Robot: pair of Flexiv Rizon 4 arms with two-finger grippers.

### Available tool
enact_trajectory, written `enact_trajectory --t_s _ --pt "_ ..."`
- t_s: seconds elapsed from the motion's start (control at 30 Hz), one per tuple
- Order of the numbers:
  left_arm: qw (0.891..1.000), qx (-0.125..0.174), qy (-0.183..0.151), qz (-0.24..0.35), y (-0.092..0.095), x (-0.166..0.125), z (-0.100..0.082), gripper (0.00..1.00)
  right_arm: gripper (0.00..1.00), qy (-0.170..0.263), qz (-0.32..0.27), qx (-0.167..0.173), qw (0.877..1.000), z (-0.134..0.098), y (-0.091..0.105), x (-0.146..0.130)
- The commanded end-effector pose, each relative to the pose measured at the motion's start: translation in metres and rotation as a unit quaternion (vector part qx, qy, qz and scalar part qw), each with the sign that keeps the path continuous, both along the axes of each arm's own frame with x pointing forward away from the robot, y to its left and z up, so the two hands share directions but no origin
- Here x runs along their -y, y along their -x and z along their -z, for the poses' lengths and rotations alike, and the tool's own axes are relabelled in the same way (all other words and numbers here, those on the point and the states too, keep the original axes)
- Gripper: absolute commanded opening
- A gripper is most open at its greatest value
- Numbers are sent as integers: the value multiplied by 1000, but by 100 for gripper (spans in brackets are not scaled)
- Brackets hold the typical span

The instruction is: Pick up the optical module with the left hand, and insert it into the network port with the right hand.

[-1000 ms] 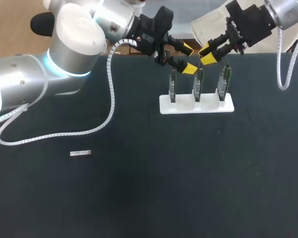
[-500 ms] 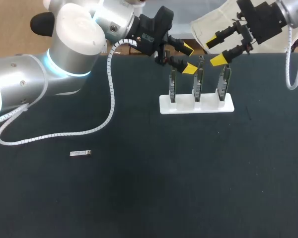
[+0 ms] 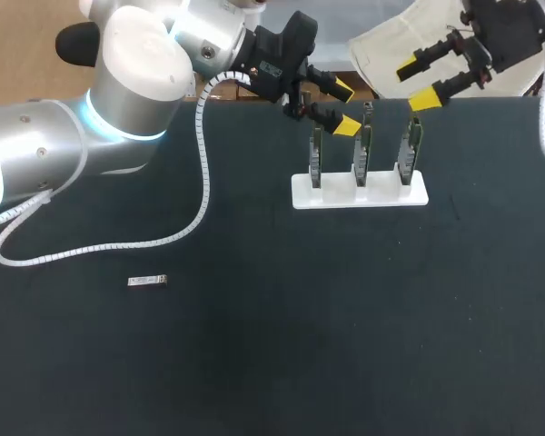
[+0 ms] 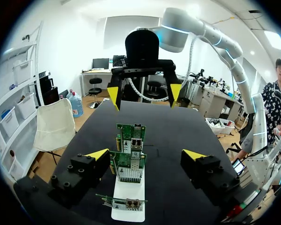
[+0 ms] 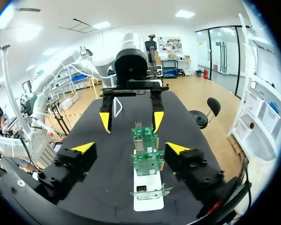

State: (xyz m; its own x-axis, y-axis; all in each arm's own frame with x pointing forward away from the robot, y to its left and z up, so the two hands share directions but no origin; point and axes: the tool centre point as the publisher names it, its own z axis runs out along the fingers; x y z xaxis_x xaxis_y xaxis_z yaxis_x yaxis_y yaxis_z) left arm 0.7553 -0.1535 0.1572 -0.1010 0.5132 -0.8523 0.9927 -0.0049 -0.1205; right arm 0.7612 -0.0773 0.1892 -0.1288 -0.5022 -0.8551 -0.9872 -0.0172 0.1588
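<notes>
Since a second ago my right gripper [image 3: 416, 84] has drawn up and away from the top of the middle board toward its own side, while my left gripper [image 3: 345, 108] has kept its place. Both sets of jaws stand wide open, with nothing held between their glossy yellow tips. Just below and ahead of the left jaws, three thin green printed circuit boards [image 3: 361, 150] stand upright on edge in a row, slotted into a smooth white rectangular plastic stand [image 3: 359, 193]. The lower left fingertip hangs close over the tops of the nearest two boards; I cannot tell whether it touches them. The right jaws are higher, above and just beyond the board at their end of the row, clear of it. A small grey metal piece [image 3: 368, 111] sticks up from the top edge of the middle board; what it is I cannot tell. In the left wrist view the boards [image 4: 129, 166] line up one behind another in the gap between my blocky black fingers, and the right gripper [image 4: 144, 93] faces me from the far end of the row. The right wrist view mirrors this, with the left gripper [image 5: 131, 120] beyond the boards [image 5: 147, 161]. The small, flat, silvery rectangular optical module [image 3: 148, 281] lies on the matte black table [image 3: 345, 318], well apart from both jaws, about midway back on the left arm's side. A white spiral-wrapped cable [image 3: 200, 173] trails from the left arm across the table.
</notes>
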Motion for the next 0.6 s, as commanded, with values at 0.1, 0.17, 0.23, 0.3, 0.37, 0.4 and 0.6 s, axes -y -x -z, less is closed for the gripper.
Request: enact_trajectory --t_s 0.1,0.17,0.23,0.3,0.37,0.4,0.6 --pt "1000 -1 -2 0 -1 1 0 100 0 3 11 17 1000 -4 1 0" --pt "1000 -1 -2 0 -1 1 0 100 0 3 11 19 1000 -6 2 -2" --pt "1000 -1 -2 0 -1 1 0 100 0 4 11 22 1000 -7 2 -3" --pt "1000 -1 -2 0 -1 1 0 100 0 8 10 28 1000 -8 1 -5" --pt "1000 -1 -2 0 -1 1 0 100 0 8 10 28 1000 -8 0 -8" --pt "1000 -1 -2 0 -1 1 0 100 0 7 9 29 1000 -9 -1 -9" --pt "1000 -1 -2 0 -1 1 0 100 0 9 1 30 1000 -9 -3 -19"
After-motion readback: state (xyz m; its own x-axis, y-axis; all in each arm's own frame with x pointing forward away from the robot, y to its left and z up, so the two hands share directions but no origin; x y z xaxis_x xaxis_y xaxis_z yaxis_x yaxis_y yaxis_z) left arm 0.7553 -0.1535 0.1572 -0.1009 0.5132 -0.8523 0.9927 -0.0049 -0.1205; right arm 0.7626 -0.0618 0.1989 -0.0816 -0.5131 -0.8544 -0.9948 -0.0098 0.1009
